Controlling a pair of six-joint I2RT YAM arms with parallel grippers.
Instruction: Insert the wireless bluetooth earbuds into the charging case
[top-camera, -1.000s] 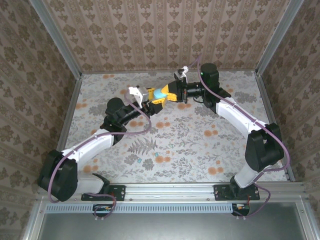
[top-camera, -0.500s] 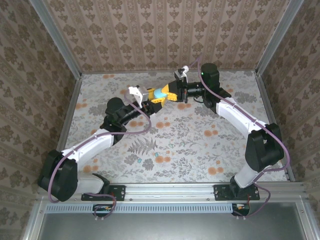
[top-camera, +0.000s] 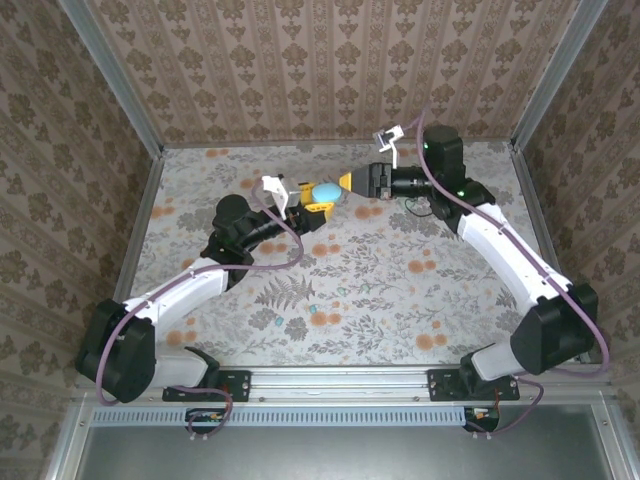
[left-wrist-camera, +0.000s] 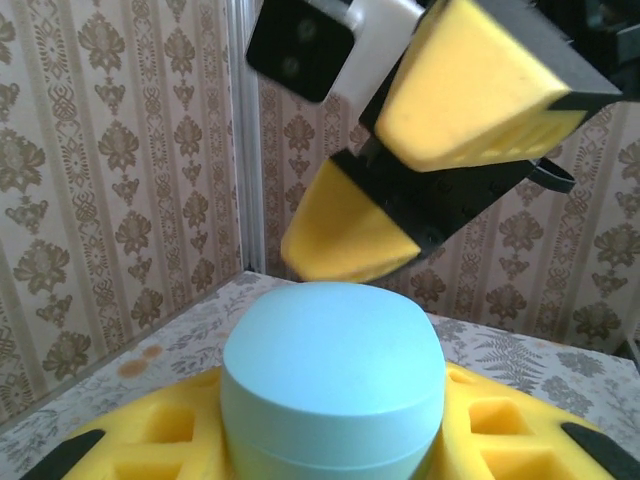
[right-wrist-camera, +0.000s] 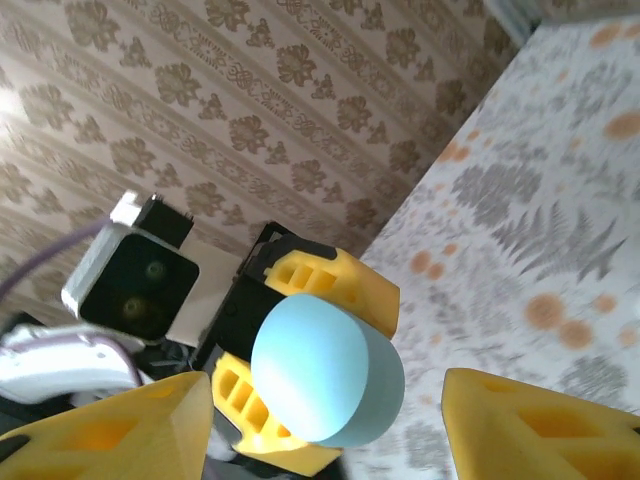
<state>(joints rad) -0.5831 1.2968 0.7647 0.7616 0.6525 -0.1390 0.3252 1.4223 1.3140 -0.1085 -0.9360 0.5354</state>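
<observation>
Early stage: left gripper (top-camera: 319, 196) clamps shut pale-blue rounded plastic charging case (top-camera: 326, 190), right gripper (top-camera: 349, 183) gapes at its 3 o'clock, tiny teal plastic earbuds (top-camera: 321, 319) loose at 6 o'clock.

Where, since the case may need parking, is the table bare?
Bare: the middle-right of the table, between both arms, and its far-left corner. Crowded: the far middle, where the left gripper holds the charging case facing the right gripper, and front-centre, where the earbuds lie.

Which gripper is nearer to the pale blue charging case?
Left. The left gripper is shut on the charging case; the right gripper faces it, open, not gripping it.
</observation>
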